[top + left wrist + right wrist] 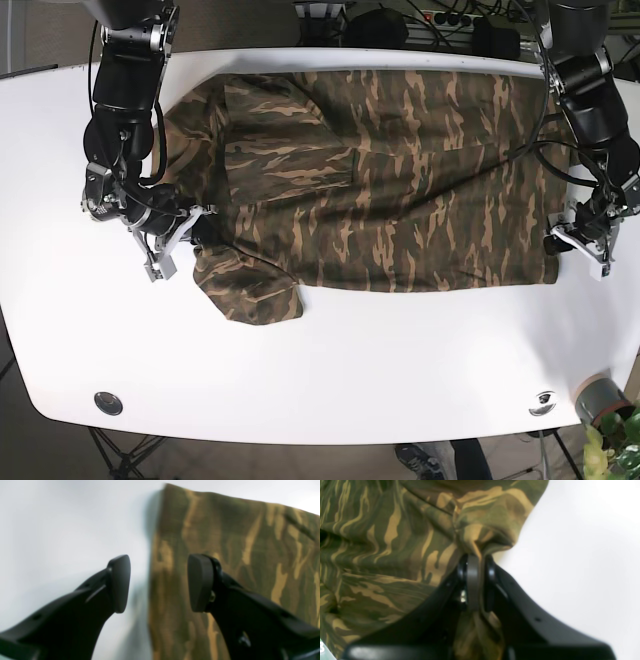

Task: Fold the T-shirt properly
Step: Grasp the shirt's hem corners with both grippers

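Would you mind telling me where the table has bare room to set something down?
The white table is bare between the camouflage T-shirt and its near edge, and left of the right gripper. It is crowded by the left gripper at the hem.

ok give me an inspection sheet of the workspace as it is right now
surface: white table, bare in front of the shirt
job's things: camouflage T-shirt spread across the table, one sleeve lying loose at the near edge, not yet folded
clutter: two small round discs at the table's front edge
grippers: right gripper shut on bunched shirt fabric; left gripper open, straddling the shirt's edge, holding nothing
cables: black cables run along the left arm
surroundings: power strip behind the table, potted plant at the front corner
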You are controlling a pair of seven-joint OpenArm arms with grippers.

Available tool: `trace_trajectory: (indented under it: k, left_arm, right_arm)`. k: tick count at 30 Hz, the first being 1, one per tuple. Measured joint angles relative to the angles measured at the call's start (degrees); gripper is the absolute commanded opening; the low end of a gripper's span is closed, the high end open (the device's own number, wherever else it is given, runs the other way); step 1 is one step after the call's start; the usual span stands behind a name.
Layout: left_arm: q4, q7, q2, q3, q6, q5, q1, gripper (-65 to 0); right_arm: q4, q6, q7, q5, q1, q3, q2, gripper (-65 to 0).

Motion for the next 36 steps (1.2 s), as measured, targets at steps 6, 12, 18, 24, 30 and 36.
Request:
trace_trajectory:
  k: [6, 12, 18, 24, 30, 36]
  left_arm:
    - [-7.8, -3.0, -0.8, 1.0, 0.0, -0.2, -3.6, -30.6]
    - [-10.8, -7.0, -0.8, 4.7, 0.3, -0.7, -4.6, -30.6]
    - [-10.6, -6.9, -0.2, 5.2, 0.2, -1.1, -4.6, -30.6]
    - [-10.3, -3.2, 0.4, 5.2, -4.9, -1.6, -4.9, -30.7]
    - [-10.1, -4.1, 0.3, 5.2, -6.3, -2.7, -3.3, -31.1]
    - [-10.0, -4.6, 0.3, 5.1, -6.7, -3.0, -2.5, -46.0]
  right_arm:
    - [0.0, 0.00, 0.0, 0.0, 0.0, 0.0, 0.2, -62.6]
    - [0.0, 0.00, 0.0, 0.0, 0.0, 0.0, 0.1, -62.6]
    - [0.0, 0.00, 0.0, 0.0, 0.0, 0.0, 0.0, -62.6]
    - [0.0, 0.00, 0.0, 0.0, 0.0, 0.0, 0.1, -62.6]
    - [0.0, 0.00, 0.0, 0.0, 0.0, 0.0, 0.0, -62.6]
    - [0.0, 0.00, 0.0, 0.0, 0.0, 0.0, 0.0, -62.6]
